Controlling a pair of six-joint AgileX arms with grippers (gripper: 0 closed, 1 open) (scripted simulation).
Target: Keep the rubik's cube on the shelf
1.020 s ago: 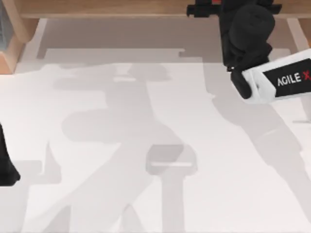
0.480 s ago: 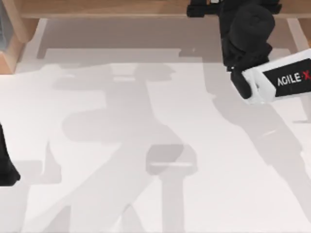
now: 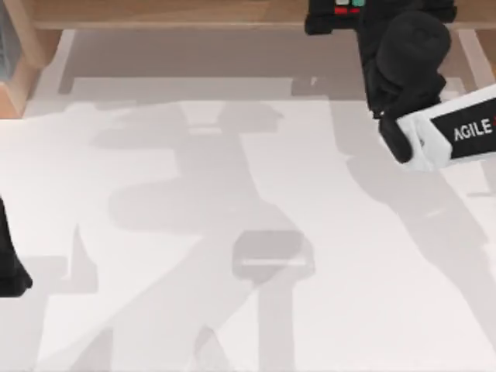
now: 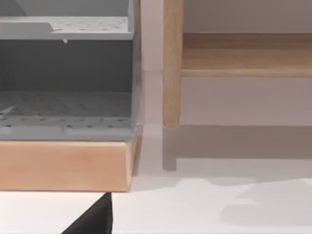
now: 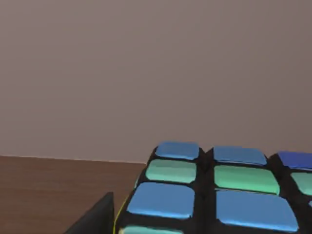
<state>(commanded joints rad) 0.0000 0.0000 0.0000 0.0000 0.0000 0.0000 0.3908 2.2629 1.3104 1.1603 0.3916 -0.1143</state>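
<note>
Here, in the top view, the right arm reaches toward the upper right of the frame, its black wrist ending over the shelf, the light-brown plank that runs along the top edge. The right gripper sits at that edge, and whether its fingers are apart or clamped cannot be told. In the right wrist view, the rubik's cube fills the lower right, blue and green stickers in a black grid, above the brown shelf surface. The left arm stays parked at the left edge, over the white table. The left wrist view shows a grey rack beside a wooden post.
</note>
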